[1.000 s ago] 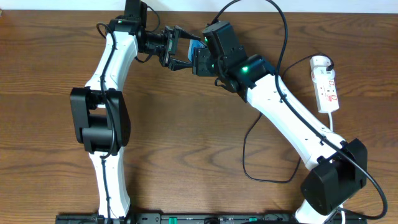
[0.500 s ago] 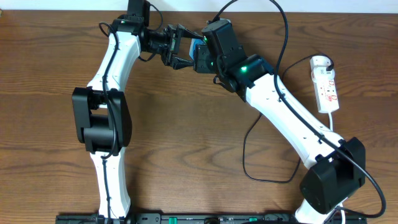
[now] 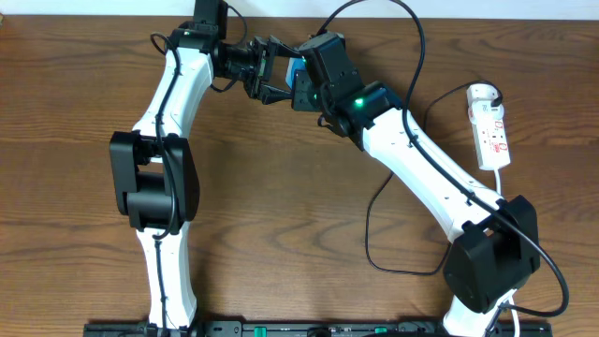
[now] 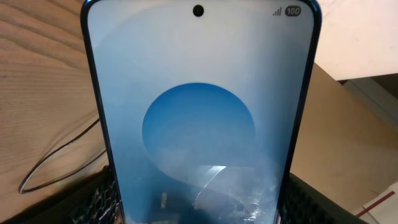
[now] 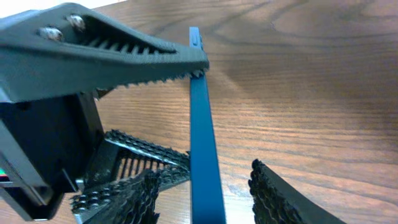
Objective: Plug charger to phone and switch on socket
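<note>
The phone [image 3: 297,67] is held off the table at the back, between the two arms. My left gripper [image 3: 284,73] is shut on its sides; its pale blue screen with the darker blob fills the left wrist view [image 4: 199,124]. My right gripper [image 3: 301,89] is open, its fingers [image 5: 205,199] on either side of the phone's thin blue edge [image 5: 200,124] with gaps on both sides. The charger's black cable [image 3: 372,220] loops on the table under the right arm; its connector tip is not visible. The white socket [image 3: 492,126] lies at the far right.
The left gripper's toothed jaws [image 5: 124,56] cross the right wrist view, close to my right fingers. A black cable [image 4: 50,168] lies on the wood to the phone's left. The table's back edge [image 3: 468,13] runs just behind the grippers.
The right arm has shifted a little left and toward the back, bringing its fingers closer around the phone. The left gripper has stayed in place, still holding the phone.
</note>
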### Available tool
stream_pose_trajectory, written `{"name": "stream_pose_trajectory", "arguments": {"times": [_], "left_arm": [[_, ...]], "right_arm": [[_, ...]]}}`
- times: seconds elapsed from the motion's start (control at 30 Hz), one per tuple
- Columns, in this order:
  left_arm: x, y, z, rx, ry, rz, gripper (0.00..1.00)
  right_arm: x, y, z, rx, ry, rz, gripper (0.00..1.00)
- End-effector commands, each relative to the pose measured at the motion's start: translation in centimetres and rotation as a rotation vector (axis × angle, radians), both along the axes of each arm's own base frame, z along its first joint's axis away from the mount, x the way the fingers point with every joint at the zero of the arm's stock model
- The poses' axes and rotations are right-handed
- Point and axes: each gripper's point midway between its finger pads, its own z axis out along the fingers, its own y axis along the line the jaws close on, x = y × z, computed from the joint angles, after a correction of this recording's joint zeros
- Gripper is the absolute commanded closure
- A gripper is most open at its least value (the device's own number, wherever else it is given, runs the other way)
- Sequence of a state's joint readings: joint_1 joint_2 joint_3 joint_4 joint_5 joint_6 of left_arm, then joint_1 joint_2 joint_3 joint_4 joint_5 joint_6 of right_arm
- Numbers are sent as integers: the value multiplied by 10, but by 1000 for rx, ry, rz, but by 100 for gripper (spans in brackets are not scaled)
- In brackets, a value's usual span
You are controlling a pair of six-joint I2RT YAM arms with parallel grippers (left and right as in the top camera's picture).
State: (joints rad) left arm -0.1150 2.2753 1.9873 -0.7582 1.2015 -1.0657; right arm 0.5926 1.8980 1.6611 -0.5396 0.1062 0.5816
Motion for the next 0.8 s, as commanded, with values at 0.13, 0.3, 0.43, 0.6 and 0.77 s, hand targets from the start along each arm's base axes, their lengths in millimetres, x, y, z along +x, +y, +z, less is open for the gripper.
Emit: {"name": "stream_pose_trajectory", "arguments": {"times": [0.13, 0.3, 0.43, 0.6, 0.77], "left_arm": [[-4, -3, 19, -27, -48, -21, 29], [-4, -3, 19, -27, -51, -22, 29], [-4, -3, 20, -31, -50, -24, 29], [-8, -5, 26, -72, -45, -43, 29], [-8, -5, 26, -72, -45, -43, 29]], "right_arm": [[5, 1, 7, 11, -24, -16, 59], [5, 1, 7, 10, -24, -15, 64], [5, 2, 8, 13, -27, -16, 74], [5, 3, 9, 17, -33, -13, 75], [7, 5, 11, 23, -42, -13, 82]]}}
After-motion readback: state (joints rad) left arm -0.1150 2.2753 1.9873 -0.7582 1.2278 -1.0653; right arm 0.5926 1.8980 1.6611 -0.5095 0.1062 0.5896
